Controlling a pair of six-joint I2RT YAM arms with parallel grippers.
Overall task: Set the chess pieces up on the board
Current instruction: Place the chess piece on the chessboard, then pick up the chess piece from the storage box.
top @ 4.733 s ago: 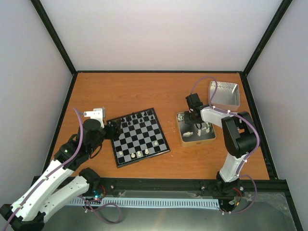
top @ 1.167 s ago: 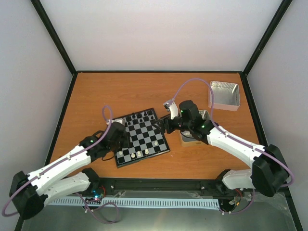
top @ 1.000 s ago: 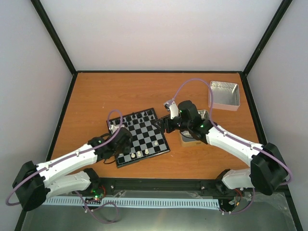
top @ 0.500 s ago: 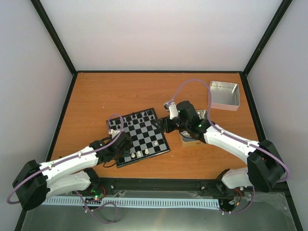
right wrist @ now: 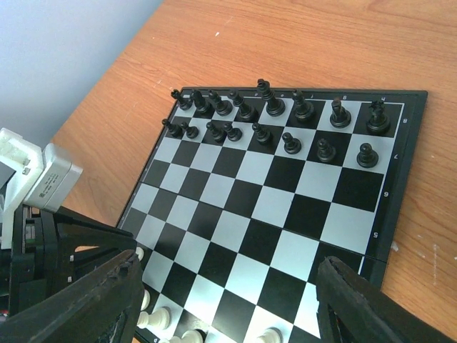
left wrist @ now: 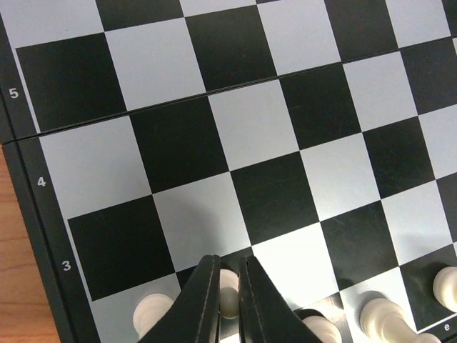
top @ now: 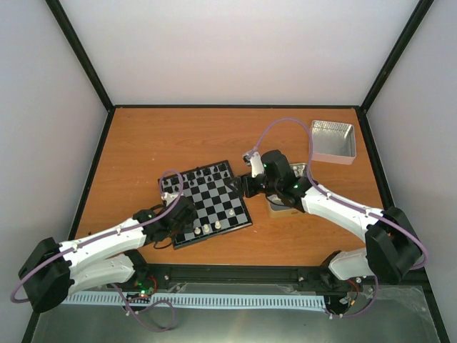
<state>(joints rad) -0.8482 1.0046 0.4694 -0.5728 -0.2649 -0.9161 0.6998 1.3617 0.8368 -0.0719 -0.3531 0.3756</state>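
Orange wooden table [top: 214, 136], silver tin [top: 333, 141] far right — empty

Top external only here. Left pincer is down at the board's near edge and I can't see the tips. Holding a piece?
Observer: Left wrist view shows the left pincer shut. A cream piece shows right at its tips, but I can't tell whether it's pinched.
Operator: Right pincer carrying anything?
Observer: No. In the right wrist view the right pincer is wide open and empty, aimed at the board.
Operator: Black side complete?
Observer: Sixteen black pieces fill the two far rows.
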